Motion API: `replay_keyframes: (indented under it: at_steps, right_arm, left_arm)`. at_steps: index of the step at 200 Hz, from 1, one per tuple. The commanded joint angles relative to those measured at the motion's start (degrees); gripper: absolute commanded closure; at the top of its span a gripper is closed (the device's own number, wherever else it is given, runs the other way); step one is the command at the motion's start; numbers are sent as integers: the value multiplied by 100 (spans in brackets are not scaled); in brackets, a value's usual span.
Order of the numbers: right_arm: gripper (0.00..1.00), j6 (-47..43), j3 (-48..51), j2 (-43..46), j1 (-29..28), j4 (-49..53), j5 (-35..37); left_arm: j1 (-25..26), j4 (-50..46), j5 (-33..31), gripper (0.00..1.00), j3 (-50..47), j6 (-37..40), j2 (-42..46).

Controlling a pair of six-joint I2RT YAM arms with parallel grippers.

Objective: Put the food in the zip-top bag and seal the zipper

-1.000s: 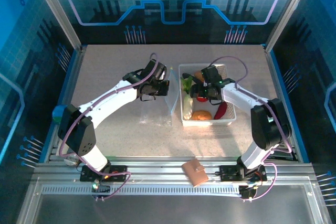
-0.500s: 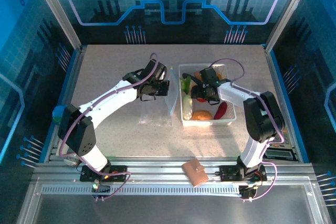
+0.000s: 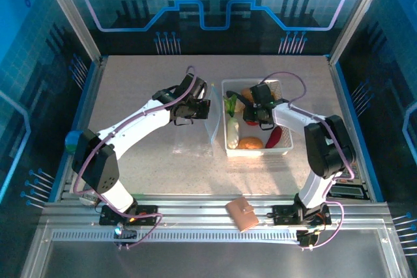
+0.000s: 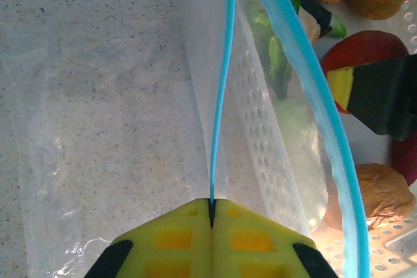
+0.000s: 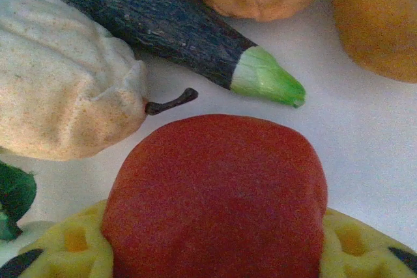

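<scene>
Top external: left gripper (image 3: pixel 199 110) sits mid-frame at the clear bag (image 3: pixel 212 125), which stands on edge against the left wall of the white basket (image 3: pixel 260 153). Right gripper (image 3: pixel 255 114) is down inside the basket among the toy food. A brown wallet (image 3: pixel 242 214) lies lower centre, well apart from both.

Left wrist: yellow fingers (image 4: pixel 169 239) are pressed together, clamped on one lip of the blue zipper (image 4: pixel 222 96). The other lip bows out to the right over the basket, so the mouth is open. The rest of the bag lies over the speckled table (image 4: pixel 98 17) at left.

Right wrist: red piece (image 5: pixel 215 180) takes up lower centre, with the fingers (image 5: pixel 71 245) tight against both its sides, so it's gripped. Above it lies a dark purple eggplant (image 5: pixel 150 14), with a pale pear (image 5: pixel 65 96) at left and an orange piece (image 5: pixel 378 11) upper right. The food sits in the basket.
</scene>
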State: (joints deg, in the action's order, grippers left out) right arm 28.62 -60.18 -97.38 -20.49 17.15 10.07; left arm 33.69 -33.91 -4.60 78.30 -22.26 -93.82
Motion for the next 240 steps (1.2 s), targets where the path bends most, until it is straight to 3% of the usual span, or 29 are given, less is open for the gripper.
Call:
replay_keyframes:
  at_steps: [1, 34, 75, 92, 163, 240]
  right_arm:
    - [65, -109, 95, 660, 56, -77, -3]
    - [65, -462, -94, 1458, 49, 273, -714]
    - [65, -141, -135, 2094, 20, -207, -3103]
    - [66, 89, -136, 2161, -93, -513, -3643]
    - [65, 747, -64, 1879, -506, -1521, -4284]
    - [67, 782, -3, 1298, -573, -1414, -4169]
  left_arm:
    - [-38, 104, 110, 100, 144, 102, -86]
    - [-42, 139, 152, 100, 165, 82, -110]
    - [-36, 274, 289, 100, 151, 25, -119]
    - [-36, 370, 399, 100, 134, -21, -125]
    - [-30, 583, 643, 100, 35, -156, -57]
    - [-40, 738, 877, 100, -52, -209, 131]
